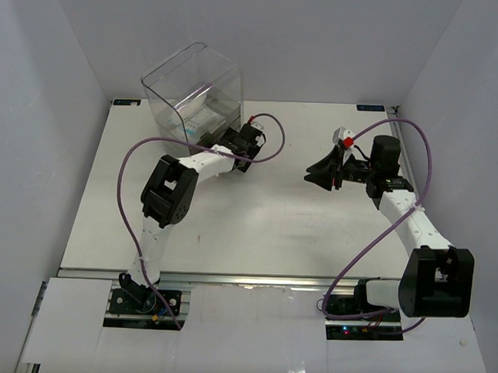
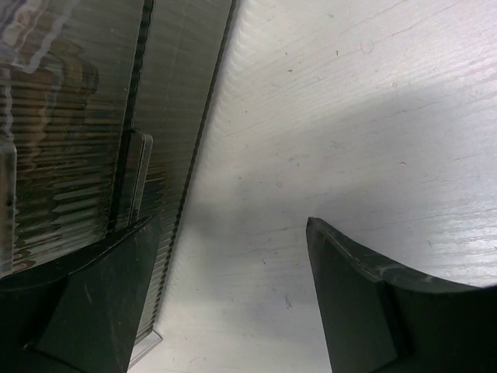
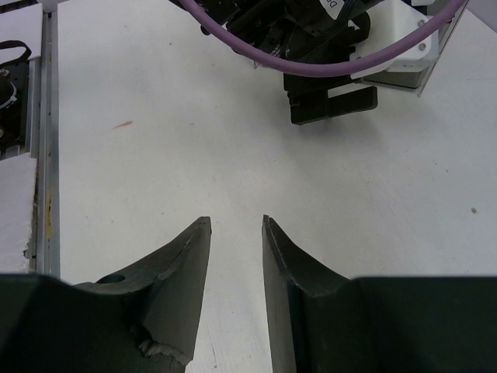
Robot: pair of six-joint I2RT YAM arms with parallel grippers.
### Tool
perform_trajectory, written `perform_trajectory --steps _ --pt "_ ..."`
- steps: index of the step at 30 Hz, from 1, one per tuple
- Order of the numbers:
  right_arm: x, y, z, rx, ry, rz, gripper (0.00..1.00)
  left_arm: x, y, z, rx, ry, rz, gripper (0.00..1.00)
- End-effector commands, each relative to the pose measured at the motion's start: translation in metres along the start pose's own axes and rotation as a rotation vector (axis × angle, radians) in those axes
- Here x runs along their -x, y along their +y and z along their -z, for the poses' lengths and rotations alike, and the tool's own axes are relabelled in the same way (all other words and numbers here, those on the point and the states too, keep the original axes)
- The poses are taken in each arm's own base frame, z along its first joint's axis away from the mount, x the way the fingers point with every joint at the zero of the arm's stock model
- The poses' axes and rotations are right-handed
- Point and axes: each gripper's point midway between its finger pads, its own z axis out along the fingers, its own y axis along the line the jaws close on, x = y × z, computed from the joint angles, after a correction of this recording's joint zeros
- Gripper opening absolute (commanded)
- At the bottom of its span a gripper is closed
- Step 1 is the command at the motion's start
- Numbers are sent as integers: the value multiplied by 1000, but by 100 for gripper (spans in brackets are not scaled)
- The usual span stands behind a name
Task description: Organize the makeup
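Your left gripper [image 2: 229, 225] stands wide and empty just beside the box [image 1: 167, 81], where the makeup [image 1: 198, 119] lies inside. Right gripper [image 3: 235, 233], narrow and empty, hangs well right of the box. Placing looks finished; next, back the left arm clear.

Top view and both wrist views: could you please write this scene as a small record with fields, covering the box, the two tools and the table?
container: clear acrylic box, upright, at the far left of the table
inside container: pale flat items, too blurred to name
left side: left tool open wide, holding nothing, close beside the box
right side: right tool open a little, holding nothing, over bare table, apart from the box
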Motion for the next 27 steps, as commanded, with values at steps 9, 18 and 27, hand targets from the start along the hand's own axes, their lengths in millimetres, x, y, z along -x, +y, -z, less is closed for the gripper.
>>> perform_trajectory --steps 9,18,27 --pt "-3 -6 12 -47 24 30 49 53 -36 120 -479 -216 116 98" --pt "-33 -21 38 -253 177 45 90 30 -28 295 -986 -633 189 98" --pt "-35 -27 64 -416 196 -89 90 -21 37 350 -835 -824 300 98"
